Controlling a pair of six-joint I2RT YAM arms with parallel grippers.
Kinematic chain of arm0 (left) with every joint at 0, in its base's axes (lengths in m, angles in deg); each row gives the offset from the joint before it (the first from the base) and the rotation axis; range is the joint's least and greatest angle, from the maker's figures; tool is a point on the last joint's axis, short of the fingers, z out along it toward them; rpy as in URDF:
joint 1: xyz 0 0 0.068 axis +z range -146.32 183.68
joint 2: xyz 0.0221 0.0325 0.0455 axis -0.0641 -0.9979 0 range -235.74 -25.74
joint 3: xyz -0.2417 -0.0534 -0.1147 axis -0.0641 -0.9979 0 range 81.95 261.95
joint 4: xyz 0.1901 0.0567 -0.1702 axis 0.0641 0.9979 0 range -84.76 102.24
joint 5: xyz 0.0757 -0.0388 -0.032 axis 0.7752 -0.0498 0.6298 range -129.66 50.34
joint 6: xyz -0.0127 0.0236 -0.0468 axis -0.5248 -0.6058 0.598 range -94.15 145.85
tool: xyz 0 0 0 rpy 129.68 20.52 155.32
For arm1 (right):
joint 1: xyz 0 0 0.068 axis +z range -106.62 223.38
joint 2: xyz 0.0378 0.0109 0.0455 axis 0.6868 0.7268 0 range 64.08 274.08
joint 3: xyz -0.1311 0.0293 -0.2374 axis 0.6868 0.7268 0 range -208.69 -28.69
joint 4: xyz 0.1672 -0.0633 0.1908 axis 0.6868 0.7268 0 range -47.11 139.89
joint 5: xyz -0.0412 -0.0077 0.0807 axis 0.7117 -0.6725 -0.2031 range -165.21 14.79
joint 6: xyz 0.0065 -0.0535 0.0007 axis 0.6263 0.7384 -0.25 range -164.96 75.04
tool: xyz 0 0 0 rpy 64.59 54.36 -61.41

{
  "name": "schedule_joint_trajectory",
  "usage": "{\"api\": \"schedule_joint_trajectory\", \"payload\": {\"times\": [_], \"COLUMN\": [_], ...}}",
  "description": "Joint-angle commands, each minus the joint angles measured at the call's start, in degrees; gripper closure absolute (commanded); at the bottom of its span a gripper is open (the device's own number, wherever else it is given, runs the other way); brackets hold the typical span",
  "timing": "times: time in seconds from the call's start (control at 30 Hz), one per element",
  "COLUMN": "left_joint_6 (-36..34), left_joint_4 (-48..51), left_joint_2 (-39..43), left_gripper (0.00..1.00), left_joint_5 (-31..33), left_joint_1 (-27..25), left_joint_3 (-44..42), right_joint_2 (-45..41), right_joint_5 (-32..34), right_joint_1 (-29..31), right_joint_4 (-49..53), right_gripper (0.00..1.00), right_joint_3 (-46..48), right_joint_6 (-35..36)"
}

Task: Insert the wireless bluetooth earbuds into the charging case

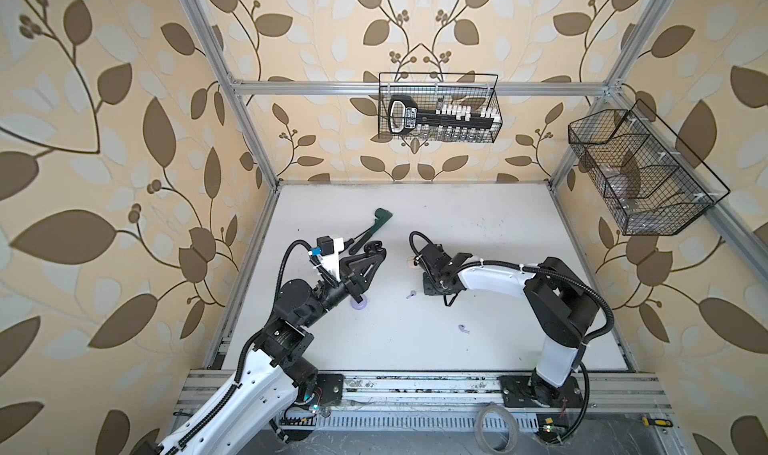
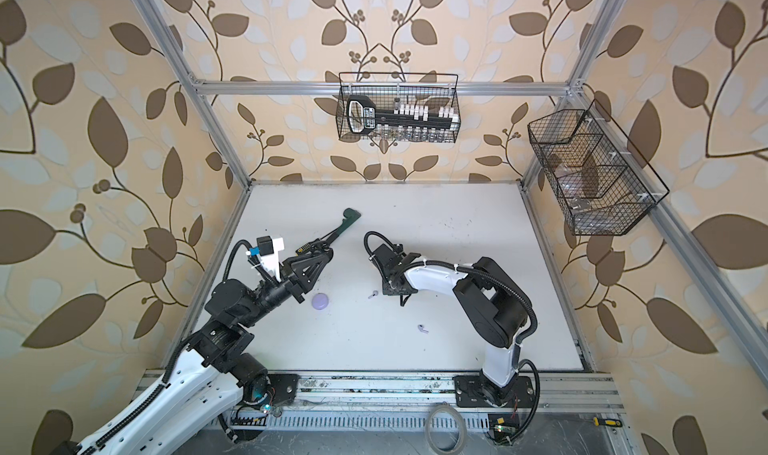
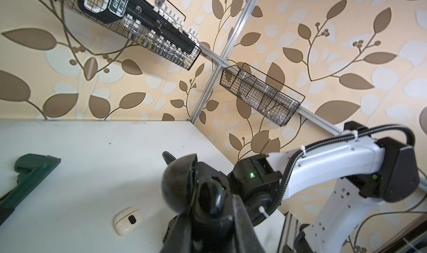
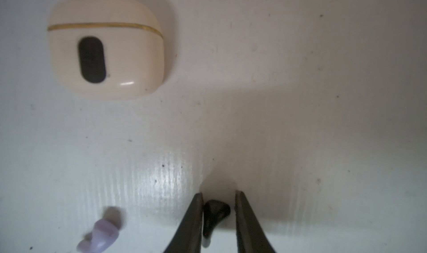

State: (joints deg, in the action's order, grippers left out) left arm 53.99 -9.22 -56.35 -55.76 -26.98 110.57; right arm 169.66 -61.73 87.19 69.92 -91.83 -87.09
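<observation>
- In both top views the left hand [image 1: 371, 252] hangs above the bench [image 1: 498, 232], clamped on a black charging case [image 1: 376, 247]. A lavender case [image 2: 320, 301] lies under its wrist, and a green wrench [image 1: 376, 223] lies beyond its tips. The right hand [image 1: 430, 288] points down at the bench with its tips hidden beneath its own wrist. One lavender earbud [image 1: 411, 295] lies just beside it, on the left hand's side. Another [image 1: 464, 329] lies well back, toward its arm's base.
- In the left wrist view the black charging case [image 3: 184, 187] sits between the closed fingers with its lid tipped open (a small green light shows inside). A shut cream case [image 3: 127, 220] rests on the bench below, off to one side.
- In the right wrist view the right hand [image 4: 218, 194] has its fingers apart, straddling a black earbud [image 4: 216, 213] that lies on the bench. One finger is at the bud's side; a gap shows at the other. The cream case [image 4: 106, 53] lies ahead of the tips, well apart.
- The step in hand looks like picking up the black bud. Next the fingers must close squarely on so small and smooth a thing. Then the bud must be lifted and carried stem-first into the held-open black case.
</observation>
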Motion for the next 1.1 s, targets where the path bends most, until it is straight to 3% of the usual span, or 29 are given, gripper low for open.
{"api": "schedule_joint_trajectory", "payload": {"times": [0.0, 0.27, 0.6, 0.87, 1.07], "left_joint_6": [5.1, 8.8, 8.5, 8.0, 3.8], "left_joint_4": [10.3, 9.7, 7.5, 11.2, 10.1], "left_joint_2": [0.2, 1.0, -1.5, -1.1, -2.4], "left_gripper": [1.00, 1.00, 1.00, 1.00, 1.00], "left_joint_5": [2.9, 0.2, -3.5, -2.8, 2.8], "left_joint_1": [0.3, 0.4, 0.3, 0.3, 0.3], "left_joint_3": [6.0, 7.3, 8.3, 9.8, 6.7], "right_joint_2": [4.0, 3.3, 0.1, -3.5, -8.9], "right_joint_5": [-3.7, -4.3, -4.0, -3.0, -1.6], "right_joint_1": [0.4, 0.4, -0.9, -1.0, -0.8], "right_joint_4": [-0.6, -0.6, -1.7, -1.1, -1.3], "right_gripper": [0.78, 0.84, 0.87, 0.88, 0.91], "right_joint_3": [2.3, 4.7, 7.8, 8.4, 10.0], "right_joint_6": [-0.6, -0.6, -1.1, -1.2, -2.7]}}
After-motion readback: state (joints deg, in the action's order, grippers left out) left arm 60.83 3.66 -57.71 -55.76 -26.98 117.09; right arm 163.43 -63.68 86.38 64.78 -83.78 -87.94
